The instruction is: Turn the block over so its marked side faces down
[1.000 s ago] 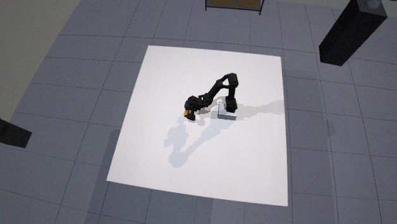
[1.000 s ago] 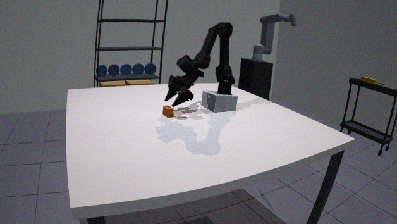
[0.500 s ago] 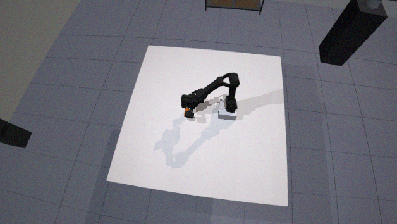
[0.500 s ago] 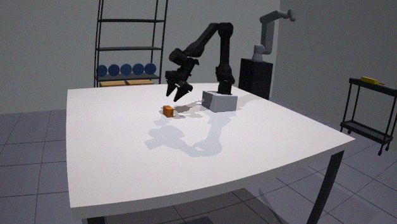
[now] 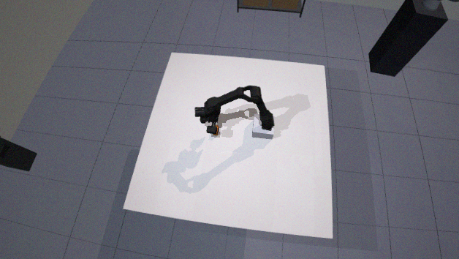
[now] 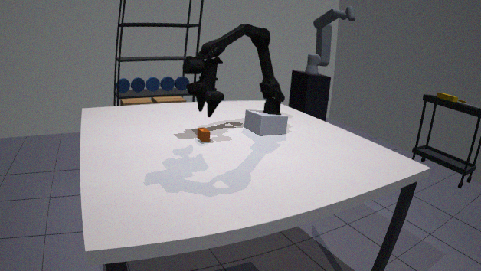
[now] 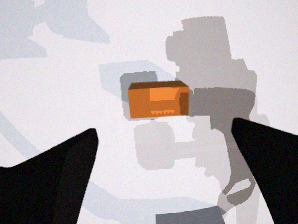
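An orange block (image 5: 217, 130) (image 6: 204, 135) (image 7: 157, 101) rests on the white table (image 5: 256, 197) (image 6: 249, 207) (image 7: 45, 85). In the wrist view its long side runs left to right, with shadows across it. I cannot make out a mark on the faces that show. My gripper (image 6: 204, 113) (image 7: 167, 130) is open and empty, pointing down above the table. In the exterior view the fingertips hang clearly above the block. In the wrist view the block lies between and beyond the fingertips. In the top view a dark part of the gripper partly covers the block.
The arm's grey base box (image 5: 262, 133) (image 6: 266, 122) (image 7: 190, 216) stands on the table to the right of the block in the top and exterior views. A shelf (image 6: 157, 59), a dark pedestal (image 6: 309, 93) and a cart (image 6: 446, 158) stand beyond the table.
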### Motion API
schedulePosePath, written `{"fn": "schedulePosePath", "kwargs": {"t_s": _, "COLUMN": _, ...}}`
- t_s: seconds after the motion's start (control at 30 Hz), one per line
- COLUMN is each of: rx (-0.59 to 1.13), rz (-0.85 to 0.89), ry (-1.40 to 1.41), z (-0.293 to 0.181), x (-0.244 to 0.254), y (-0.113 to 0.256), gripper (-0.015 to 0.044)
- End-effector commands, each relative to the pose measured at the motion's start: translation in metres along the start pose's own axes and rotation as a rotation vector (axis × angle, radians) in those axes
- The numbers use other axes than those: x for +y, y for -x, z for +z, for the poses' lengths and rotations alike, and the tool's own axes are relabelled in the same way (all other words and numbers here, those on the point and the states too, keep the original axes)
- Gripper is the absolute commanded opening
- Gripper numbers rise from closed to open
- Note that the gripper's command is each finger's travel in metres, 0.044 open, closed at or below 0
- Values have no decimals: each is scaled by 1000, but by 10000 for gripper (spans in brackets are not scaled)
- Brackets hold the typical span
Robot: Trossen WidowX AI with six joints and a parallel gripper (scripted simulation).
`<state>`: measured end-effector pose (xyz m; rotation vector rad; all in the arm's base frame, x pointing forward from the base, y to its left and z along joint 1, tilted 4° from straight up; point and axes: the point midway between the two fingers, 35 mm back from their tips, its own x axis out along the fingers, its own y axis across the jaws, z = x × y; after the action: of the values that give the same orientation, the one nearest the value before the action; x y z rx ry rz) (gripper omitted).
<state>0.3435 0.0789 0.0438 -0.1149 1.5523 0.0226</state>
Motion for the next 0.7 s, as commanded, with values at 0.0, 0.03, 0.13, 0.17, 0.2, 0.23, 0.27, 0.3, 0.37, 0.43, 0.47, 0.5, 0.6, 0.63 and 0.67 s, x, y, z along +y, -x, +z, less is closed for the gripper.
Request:
{"fn": "schedulePosePath", "kwargs": {"t_s": 0.0, "rx": 33, "rz": 5, "ry": -4, "z": 0, "x": 0, "y": 3, "gripper": 440}}
{"fn": "schedulePosePath", "kwargs": {"t_s": 0.03, "rx": 33, "rz": 5, "ry": -4, "z": 0, "x": 0, "y": 0, "gripper": 440}}
{"fn": "schedulePosePath", "kwargs": {"t_s": 0.13, "rx": 33, "rz": 5, "ry": -4, "z": -1, "x": 1, "y": -29, "gripper": 440}}
{"fn": "schedulePosePath", "kwargs": {"t_s": 0.17, "rx": 33, "rz": 5, "ry": -4, "z": -1, "x": 1, "y": -32, "gripper": 440}}
{"fn": "schedulePosePath", "kwargs": {"t_s": 0.2, "rx": 33, "rz": 5, "ry": -4, "z": -1, "x": 1, "y": -32, "gripper": 440}}
{"fn": "schedulePosePath", "kwargs": {"t_s": 0.23, "rx": 33, "rz": 5, "ry": -4, "z": -1, "x": 1, "y": -32, "gripper": 440}}
{"fn": "schedulePosePath", "kwargs": {"t_s": 0.27, "rx": 33, "rz": 5, "ry": -4, "z": -1, "x": 1, "y": -32, "gripper": 440}}
{"fn": "schedulePosePath", "kwargs": {"t_s": 0.3, "rx": 33, "rz": 5, "ry": -4, "z": -1, "x": 1, "y": -34, "gripper": 440}}
{"fn": "schedulePosePath", "kwargs": {"t_s": 0.37, "rx": 33, "rz": 5, "ry": -4, "z": -2, "x": 1, "y": -45, "gripper": 440}}
{"fn": "schedulePosePath", "kwargs": {"t_s": 0.43, "rx": 33, "rz": 5, "ry": -4, "z": -2, "x": 1, "y": -47, "gripper": 440}}
{"fn": "schedulePosePath", "kwargs": {"t_s": 0.47, "rx": 33, "rz": 5, "ry": -4, "z": -2, "x": 1, "y": -47, "gripper": 440}}
{"fn": "schedulePosePath", "kwargs": {"t_s": 0.5, "rx": 33, "rz": 5, "ry": -4, "z": -2, "x": 1, "y": -47, "gripper": 440}}
{"fn": "schedulePosePath", "kwargs": {"t_s": 0.6, "rx": 33, "rz": 5, "ry": -4, "z": -2, "x": 1, "y": -51, "gripper": 440}}
{"fn": "schedulePosePath", "kwargs": {"t_s": 0.63, "rx": 33, "rz": 5, "ry": -4, "z": -2, "x": 1, "y": -53, "gripper": 440}}
{"fn": "schedulePosePath", "kwargs": {"t_s": 0.67, "rx": 33, "rz": 5, "ry": -4, "z": -2, "x": 1, "y": -55, "gripper": 440}}
